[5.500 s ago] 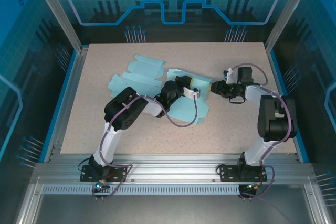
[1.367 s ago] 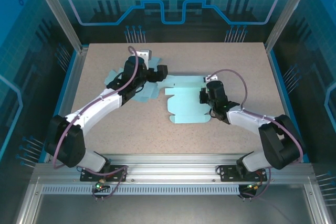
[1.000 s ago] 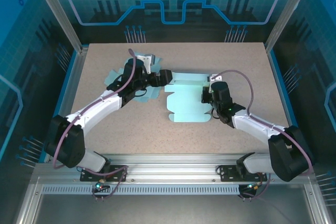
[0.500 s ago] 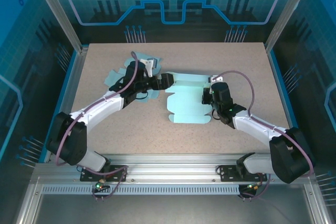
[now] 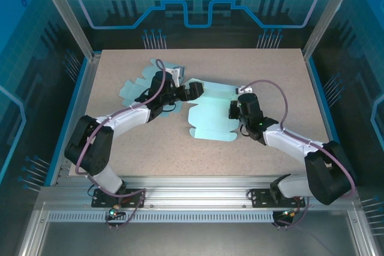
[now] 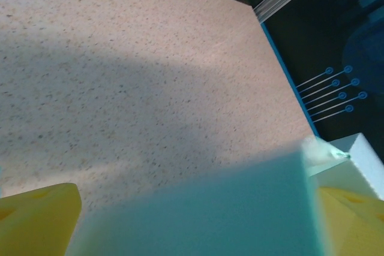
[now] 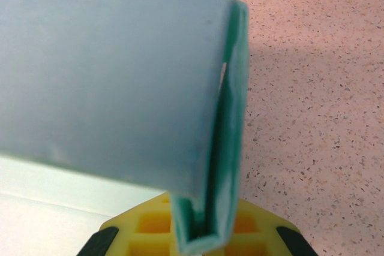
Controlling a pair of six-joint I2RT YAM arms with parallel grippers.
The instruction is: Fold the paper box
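While the box (image 5: 210, 118) lay near the middle of the table (image 5: 270, 70), the right gripper (image 5: 233, 110) was clamped on its doubled right flap; the left gripper (image 5: 195, 90) stood wide apart astride its far-left edge. Judged light, thin, floppy card; best pinched gently at creased edges.

Bright, even overhead light fills the top view, which is sharp across the table (image 5: 270, 70) and shows only small soft shadows. In the left wrist view a broad diffuse shadow bands the table's middle, and the close paper box (image 6: 204, 208) is heavily blurred. The right wrist view is crisper, with soft shade on the table right of the fold.
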